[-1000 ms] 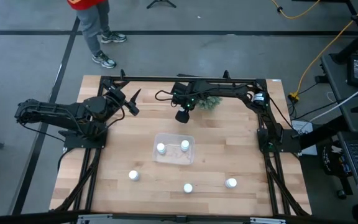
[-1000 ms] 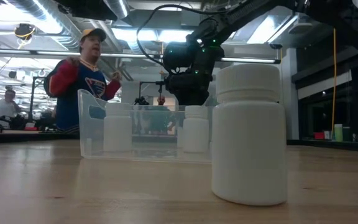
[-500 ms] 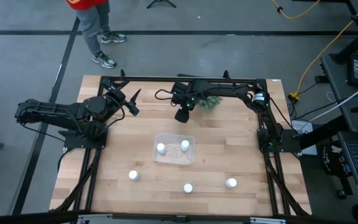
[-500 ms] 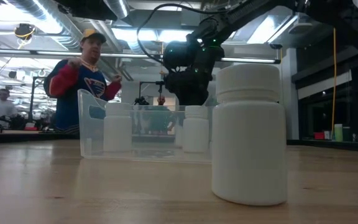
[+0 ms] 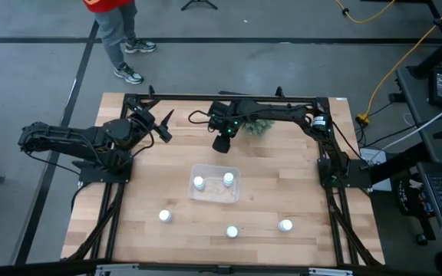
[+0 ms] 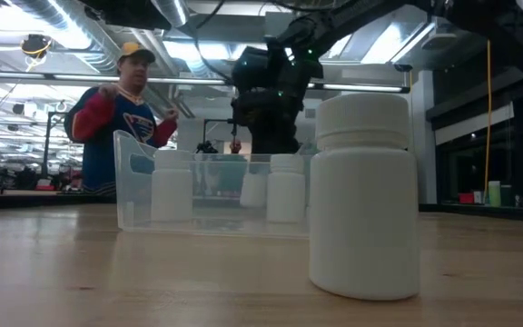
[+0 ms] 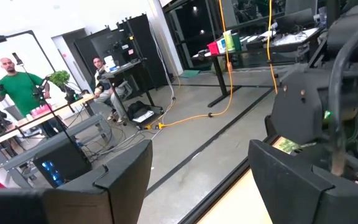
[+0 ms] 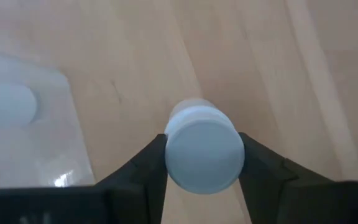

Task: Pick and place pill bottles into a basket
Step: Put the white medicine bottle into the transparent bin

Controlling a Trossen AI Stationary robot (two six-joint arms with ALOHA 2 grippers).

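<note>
Six pill bottles show in all. Two stand inside the basket [image 5: 215, 184], at the centre of the high view: one [image 5: 199, 182] on its left side and one [image 5: 228, 179] on its right. Three stand free on the table [image 5: 282, 165] in the lower part of that frame: left bottle [image 5: 165, 216], middle bottle [image 5: 232, 231] and right bottle [image 5: 285, 225]. The sixth bottle [image 8: 202, 152] is in the right gripper [image 8: 202, 163], whose two dark fingers press on its sides just under the cap; this gripper hangs above the basket in the upper middle of the high view [image 5: 222, 143].

The left gripper [image 5: 159, 126] waits at the upper left of the table, its fingers well apart and holding nothing.

A green spiky plant [image 5: 258, 126] lies under the right arm, near the top edge. A person [image 6: 116, 118] in a cap stands behind the table, at the left of the low view.

The bottles are white, smooth cylinders with round caps. The basket is clear plastic, rectangular with rounded corners. The table is pale wood planks.
</note>
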